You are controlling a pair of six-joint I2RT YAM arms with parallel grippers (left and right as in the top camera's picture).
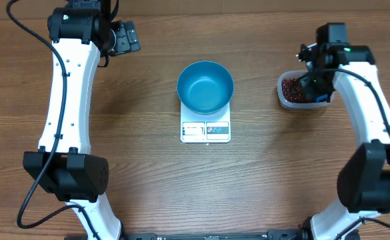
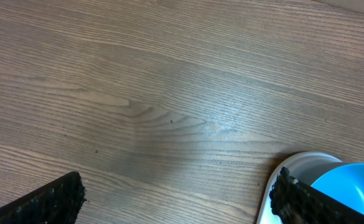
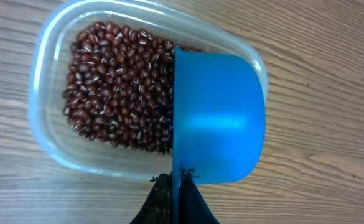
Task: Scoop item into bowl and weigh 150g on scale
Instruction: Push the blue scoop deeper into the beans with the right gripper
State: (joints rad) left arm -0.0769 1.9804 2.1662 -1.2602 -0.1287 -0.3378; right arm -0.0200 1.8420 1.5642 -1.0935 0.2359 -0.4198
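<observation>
blue bowl [image 1: 205,87] sits upright on the white scale [image 1: 205,131] at the middle of the wooden table [image 1: 141,153]. it covers the scale's far part, and the display strip shows at the near edge. the scale's front points toward the robot.

off to the right, well apart from the scale, stands a clear tub [image 1: 283,93] with red-brown beans [image 3: 116,93] heaped in it. only wood lies between tub and scale. in the right wrist view the tub's long axis runs across the frame, tilted a little, and the beans fill its left and middle part.

the right gripper [image 3: 175,199] hangs over the tub with its fingers pressed together on the thin handle of a blue scoop [image 3: 219,118]. the scoop's long axis runs away from the fingers, across the tub's short way. its straight rim lies over the beans and its rounded back bulges toward the tub's right wall. whether it touches the beans cannot be told.

the left gripper [image 1: 129,37] is at the far left, fingers wide apart and holding nothing, over bare wood, with the scale's corner just beside one finger in its wrist view.
</observation>
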